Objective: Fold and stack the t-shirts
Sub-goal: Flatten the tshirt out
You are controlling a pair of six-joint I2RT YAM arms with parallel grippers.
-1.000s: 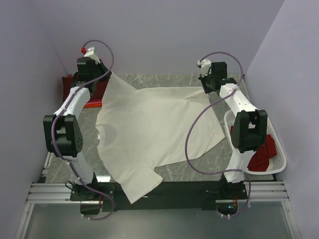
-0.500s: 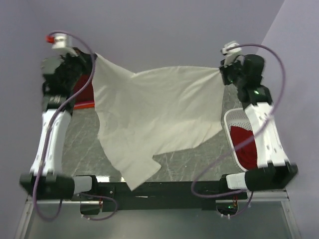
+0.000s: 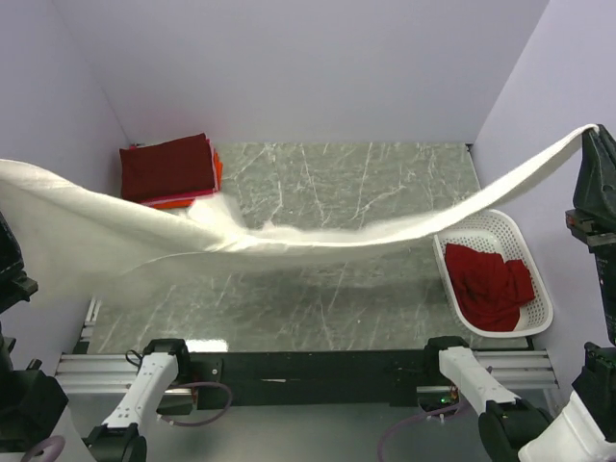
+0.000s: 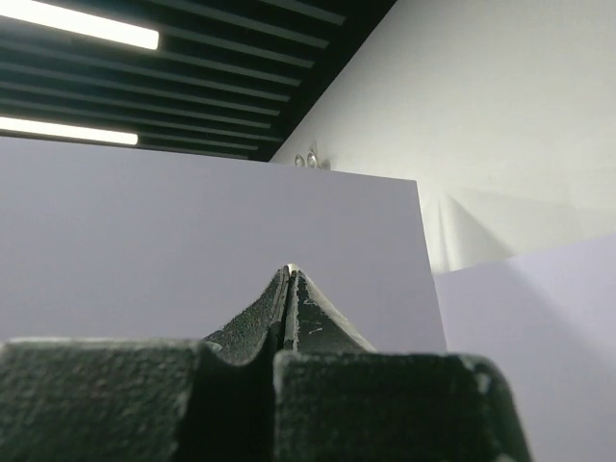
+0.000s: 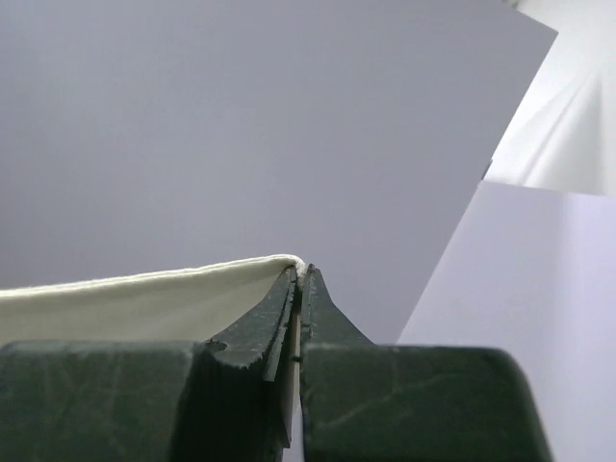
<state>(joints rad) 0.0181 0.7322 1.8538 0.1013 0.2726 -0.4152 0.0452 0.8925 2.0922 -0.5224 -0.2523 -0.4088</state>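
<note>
Cloth fills the top view: the cream-white t-shirt (image 3: 318, 234) hangs in the air as a long sagging band over the marbled desk (image 3: 366, 183), with its left end running off the left edge of the picture and its right end rising to the right claw (image 3: 589, 137), which holds it high near the right wall. The band's low middle dips close above the desk, though whether it touches cannot be told. At the far left corner lies a folded dark maroon t-shirt (image 3: 166, 167), on top of an orange-pink t-shirt (image 3: 218, 174) whose edge peeks out at its right side. At the right, a white lattice basket (image 3: 535, 277) sits on the desk with a crumpled bright red t-shirt (image 3: 486, 284) inside it. In the left wrist view, the left claw (image 4: 289, 274) points up at a pale wall and ceiling lights, its fingers pressed together with only a thin pale sliver of cloth showing at the tips. In the right wrist view, the right claw's fingers are likewise squeezed together, pinching the hem of the cream-white t-shirt, which stretches away to the left from the tips.
</note>
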